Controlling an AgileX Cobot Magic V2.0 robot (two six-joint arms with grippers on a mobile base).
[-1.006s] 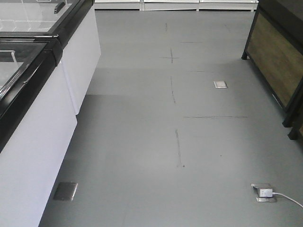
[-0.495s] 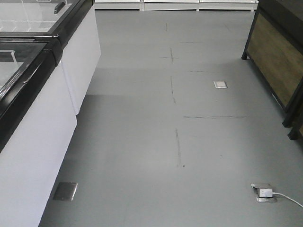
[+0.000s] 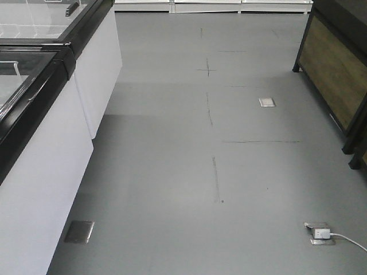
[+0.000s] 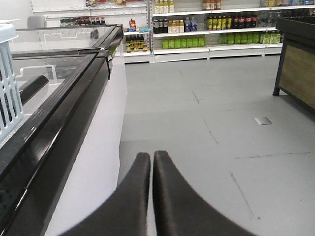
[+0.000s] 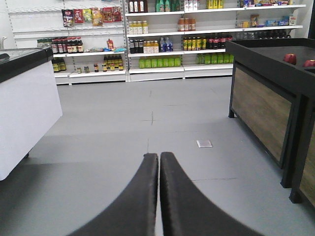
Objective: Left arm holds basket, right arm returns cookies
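- Overall, the front view shows a grey floor [image 3: 172,172] forming an aisle between a white chest freezer [image 3: 40,172] with a black rim on one side and a wood-panelled display stand [image 3: 335,74] with a black frame on the other.
- Thin dark lines cross the floor. Two metal floor plates [image 3: 266,102] [image 3: 79,231] lie flush with it, and a white plug [image 3: 321,233] with a white cable [image 3: 351,241] sits on a third plate near the stand.
- Left gripper [image 4: 152,160]: its two black fingers are pressed together along their length and grasp nothing. It hangs beside the freezer's black rim, pointing down the aisle.
- Basket [image 4: 7,83]: a light blue slotted wall and rounded rim show at the edge of the left wrist view, over the freezer's glass lid and well apart from the left gripper. Whether it rests on the lid cannot be told.
- Right gripper [image 5: 159,160]: its fingers are likewise pressed together and empty, over open floor between the freezer and the stand.
- Two red rounded objects [image 5: 290,58] lie on the stand's dark top.
- White wall shelves [image 5: 167,34] at the aisle's end carry rows of bottles, among them a green row [image 5: 160,62] and dark ones; their labels are too small to read.
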